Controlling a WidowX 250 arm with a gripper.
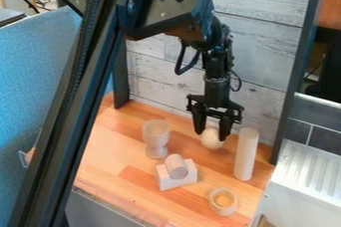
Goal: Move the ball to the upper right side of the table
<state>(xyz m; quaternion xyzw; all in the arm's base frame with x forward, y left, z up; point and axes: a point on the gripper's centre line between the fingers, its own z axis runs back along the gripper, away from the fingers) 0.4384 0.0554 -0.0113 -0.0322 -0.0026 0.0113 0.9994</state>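
Goblet-shaped pale wood cup (156, 134): upright, left of centre on the orange-brown wood table (103, 146). Can't make out contents. Small round pale wood cup (214, 205): near the front edge, mouth up, yellow-orange patch inside. Can't tell if that's contents or just the bottom.

Arm (216, 66) comes in from the top, wrist roughly vertical, black two-finger gripper (212, 134) pointing down over the back right part of the table. Fingers parted about the ball's width, one on each side, and look closed on it. Task item, the pale round wooden ball (212, 140), is between the fingertips, its lower part below them. Can't tell if it touches the table.

Rest: tall pale cylinder (246, 155) upright, just right of the ball. White notched block (176, 181) between the two cups, short pale wooden cylinder (176, 166) lying tilted in the notch.
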